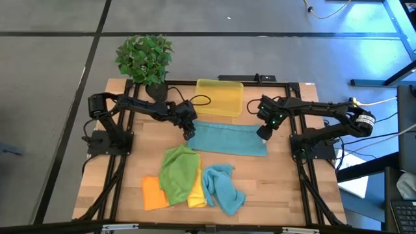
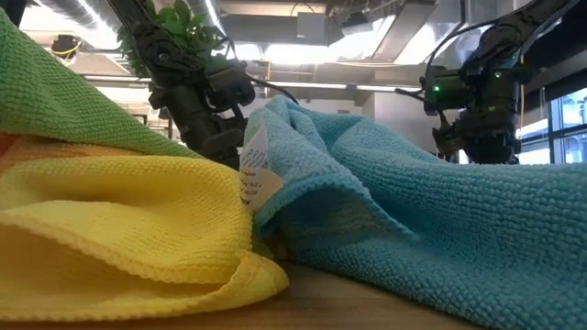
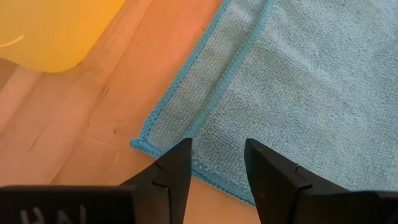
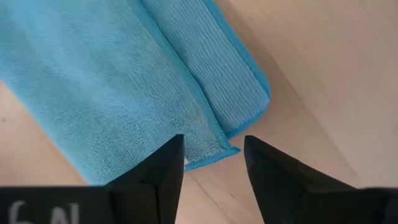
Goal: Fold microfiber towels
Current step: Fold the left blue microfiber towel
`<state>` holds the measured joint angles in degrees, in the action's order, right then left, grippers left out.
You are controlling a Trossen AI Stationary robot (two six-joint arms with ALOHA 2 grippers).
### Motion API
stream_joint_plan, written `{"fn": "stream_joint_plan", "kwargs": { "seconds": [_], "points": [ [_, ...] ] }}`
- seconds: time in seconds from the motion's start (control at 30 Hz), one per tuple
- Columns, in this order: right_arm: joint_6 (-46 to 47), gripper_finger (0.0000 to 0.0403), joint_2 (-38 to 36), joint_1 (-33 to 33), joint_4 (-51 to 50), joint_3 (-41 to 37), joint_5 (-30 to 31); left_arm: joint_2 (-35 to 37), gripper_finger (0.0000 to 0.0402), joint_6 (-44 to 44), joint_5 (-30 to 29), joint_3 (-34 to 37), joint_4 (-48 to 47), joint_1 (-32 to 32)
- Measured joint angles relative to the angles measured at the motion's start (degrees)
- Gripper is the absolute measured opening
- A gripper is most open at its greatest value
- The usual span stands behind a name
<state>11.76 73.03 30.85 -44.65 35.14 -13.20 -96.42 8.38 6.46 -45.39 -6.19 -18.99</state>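
You had the soft, limp teal towel [image 1: 229, 138] half-folded mid-table beside the bin [image 1: 220, 97], each empty tool, left [image 3: 216, 163] and right [image 4: 213, 160], partly open above an end corner, the best pinch points.

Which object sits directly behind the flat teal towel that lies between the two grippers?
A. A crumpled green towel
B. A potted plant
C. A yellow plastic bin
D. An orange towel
C: in the high view the yellow plastic bin lies just beyond the far edge of the flat teal towel, between the two arms.
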Motion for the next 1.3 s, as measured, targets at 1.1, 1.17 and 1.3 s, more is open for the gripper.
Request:
{"fn": "stream_joint_plan", "kwargs": {
  "seconds": [1.1, 1.17, 1.3],
  "points": [
    [2.6, 0.0012, 0.0, 0.0, 1.8, -1.7, -1.9, 0.0, 0.0098, -4.5, -3.0, 0.0, -0.3, 0.0],
    [2.6, 0.0006, 0.0, 0.0, 1.3, -1.3, -1.9, 0.0, 0.0076, -4.5, -3.1, 0.0, -0.4, 0.0],
    [2.7, 0.0008, -0.4, 0.0, 2.4, -1.2, -1.6, 0.0, 0.0022, -4.5, -3.7, 0.0, -0.4, 0.0]
  ]
}}
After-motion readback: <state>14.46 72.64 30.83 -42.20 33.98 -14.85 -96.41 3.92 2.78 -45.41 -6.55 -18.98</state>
